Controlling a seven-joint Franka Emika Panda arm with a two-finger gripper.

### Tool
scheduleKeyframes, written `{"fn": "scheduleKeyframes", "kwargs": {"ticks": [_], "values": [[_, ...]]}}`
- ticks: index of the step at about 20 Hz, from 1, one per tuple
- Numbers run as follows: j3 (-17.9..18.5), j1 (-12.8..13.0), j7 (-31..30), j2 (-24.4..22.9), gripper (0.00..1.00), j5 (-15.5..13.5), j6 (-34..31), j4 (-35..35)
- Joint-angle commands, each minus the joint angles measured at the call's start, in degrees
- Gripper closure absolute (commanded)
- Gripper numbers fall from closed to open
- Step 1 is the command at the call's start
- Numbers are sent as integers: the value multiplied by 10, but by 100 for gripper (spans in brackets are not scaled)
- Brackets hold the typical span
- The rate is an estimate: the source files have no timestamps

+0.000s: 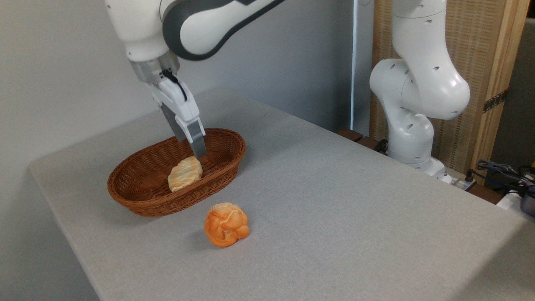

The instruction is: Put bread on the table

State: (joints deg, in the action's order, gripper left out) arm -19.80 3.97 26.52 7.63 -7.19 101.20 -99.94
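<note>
round orange knotted roll (226, 224) resting on the grey worktop (334, 200), just in front of the brown wicker basket (138, 196). pale braided loaf (184, 174) lying inside the basket, tilted against its near wall. claw (193, 155) lowered into the basket, fingertips at the loaf's upper end; wide open.

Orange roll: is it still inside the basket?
No. The orange roll sits on the table in front of the basket, apart from it; only the pale loaf lies in the basket.
</note>
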Motion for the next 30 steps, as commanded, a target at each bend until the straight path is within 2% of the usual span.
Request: {"fn": "scheduleKeyframes", "kwargs": {"ticks": [1,4,13,19,24,27,30], "values": [[4,3,-9,17,0,13,2,1],[4,3,-9,31,0,38,2,1],[4,5,-9,56,0,50,13,1],[4,27,-18,75,0,61,24,2],[4,44,-70,89,0,61,80,2],[4,56,-79,91,0,61,87,2],[5,56,-79,91,1,62,88,3]]}}
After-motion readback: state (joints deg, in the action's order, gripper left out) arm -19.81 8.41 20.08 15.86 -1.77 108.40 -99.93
